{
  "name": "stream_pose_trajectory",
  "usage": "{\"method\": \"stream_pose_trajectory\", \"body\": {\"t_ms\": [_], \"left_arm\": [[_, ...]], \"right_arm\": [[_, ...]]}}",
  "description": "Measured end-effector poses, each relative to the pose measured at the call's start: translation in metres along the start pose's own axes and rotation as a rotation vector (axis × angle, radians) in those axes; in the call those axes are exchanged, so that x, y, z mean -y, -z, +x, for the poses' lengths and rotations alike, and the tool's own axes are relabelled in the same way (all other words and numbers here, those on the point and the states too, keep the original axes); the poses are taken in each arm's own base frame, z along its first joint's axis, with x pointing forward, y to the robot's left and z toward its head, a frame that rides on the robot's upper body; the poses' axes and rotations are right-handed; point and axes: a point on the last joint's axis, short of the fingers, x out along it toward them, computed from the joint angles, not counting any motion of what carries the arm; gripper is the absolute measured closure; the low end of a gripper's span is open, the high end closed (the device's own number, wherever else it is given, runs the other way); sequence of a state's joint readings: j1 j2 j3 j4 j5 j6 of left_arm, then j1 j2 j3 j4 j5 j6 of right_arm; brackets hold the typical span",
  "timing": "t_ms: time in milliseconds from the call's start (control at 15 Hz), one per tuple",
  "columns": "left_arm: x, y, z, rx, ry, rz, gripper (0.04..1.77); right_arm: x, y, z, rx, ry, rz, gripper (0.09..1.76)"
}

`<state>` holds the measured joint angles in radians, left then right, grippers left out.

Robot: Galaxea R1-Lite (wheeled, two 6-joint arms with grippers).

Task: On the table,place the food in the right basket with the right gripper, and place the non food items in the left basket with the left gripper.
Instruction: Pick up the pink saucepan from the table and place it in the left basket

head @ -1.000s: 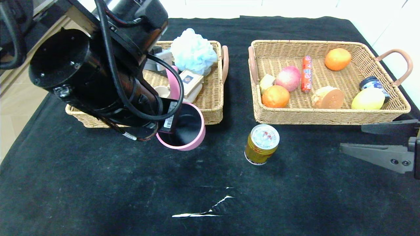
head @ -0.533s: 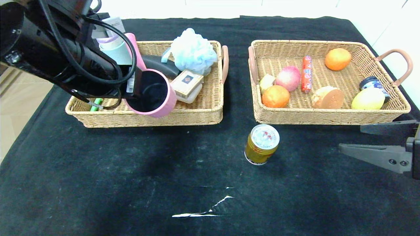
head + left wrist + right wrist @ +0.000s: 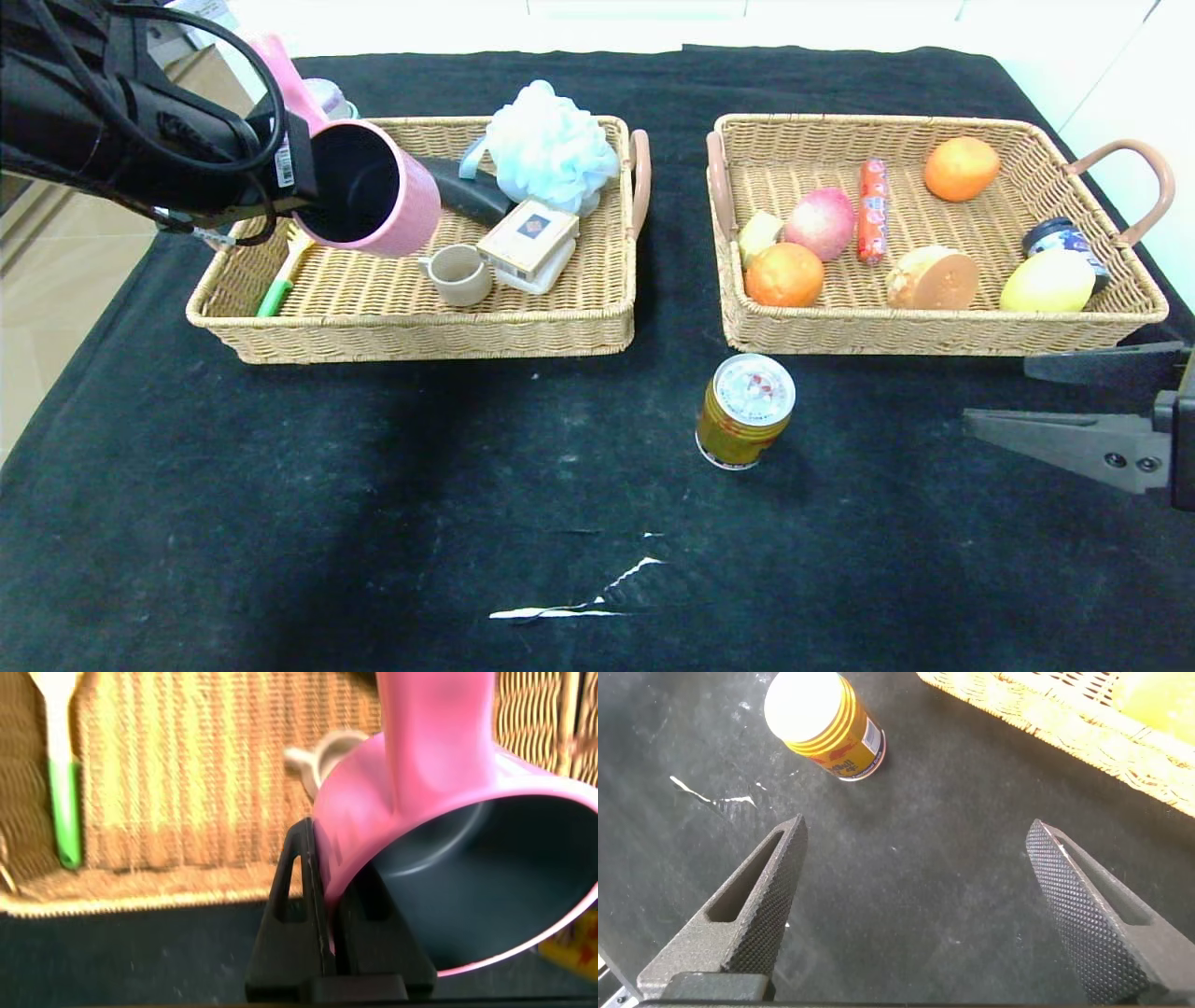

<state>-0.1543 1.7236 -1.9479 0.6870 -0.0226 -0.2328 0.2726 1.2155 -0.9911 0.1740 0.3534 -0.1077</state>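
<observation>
My left gripper (image 3: 301,175) is shut on the rim of the pink saucepan (image 3: 372,187), holding it tilted above the left basket (image 3: 420,338); the left wrist view shows the fingers (image 3: 297,891) pinching the pan wall (image 3: 439,793). The cream card box (image 3: 528,239) lies in that basket. The gold can (image 3: 745,411) stands on the table (image 3: 373,523) in front of the right basket (image 3: 934,338), which holds the tuber (image 3: 934,278), sausage (image 3: 872,210) and lemon (image 3: 1047,282). My right gripper (image 3: 997,392) is open to the right of the can (image 3: 822,723), apart from it.
The left basket also holds a blue bath pouf (image 3: 549,145), a beige cup (image 3: 459,275), a green-handled utensil (image 3: 276,294) and a dark object (image 3: 467,191). Oranges (image 3: 784,274), an apple (image 3: 822,222) and a jar (image 3: 1060,235) lie in the right basket. A white tear (image 3: 597,597) marks the cloth.
My left arm has carried the saucepan from the front of the left basket up and back-left over it, uncovering the cup. The right arm and can stayed still.
</observation>
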Motion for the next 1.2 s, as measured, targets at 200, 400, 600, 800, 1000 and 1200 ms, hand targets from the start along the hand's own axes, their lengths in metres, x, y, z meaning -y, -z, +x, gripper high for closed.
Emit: {"method": "stream_pose_trajectory", "body": {"t_ms": [200, 400, 600, 800, 1000, 1200], "left_arm": [[-0.013, -0.005, 0.015, 0.026, -0.013, -0.021, 1.65], [-0.024, -0.007, 0.030, 0.030, -0.032, -0.035, 1.65], [-0.029, -0.006, 0.038, 0.016, -0.013, -0.047, 1.65], [-0.030, -0.007, 0.038, 0.017, -0.010, -0.048, 1.24], [-0.030, -0.006, 0.038, 0.016, -0.007, -0.048, 0.88], [-0.029, -0.007, 0.035, 0.022, -0.006, -0.044, 0.63]], "right_arm": [[0.000, 0.000, 0.001, -0.003, 0.000, 0.001, 0.14], [0.001, 0.000, 0.002, -0.005, -0.001, 0.001, 0.14], [0.001, 0.000, 0.002, -0.005, 0.000, 0.002, 0.14], [0.001, 0.000, 0.002, -0.005, 0.000, 0.002, 0.14], [0.001, 0.000, 0.002, -0.005, 0.000, 0.002, 0.14], [0.001, 0.000, 0.002, -0.005, 0.000, 0.002, 0.14]]}}
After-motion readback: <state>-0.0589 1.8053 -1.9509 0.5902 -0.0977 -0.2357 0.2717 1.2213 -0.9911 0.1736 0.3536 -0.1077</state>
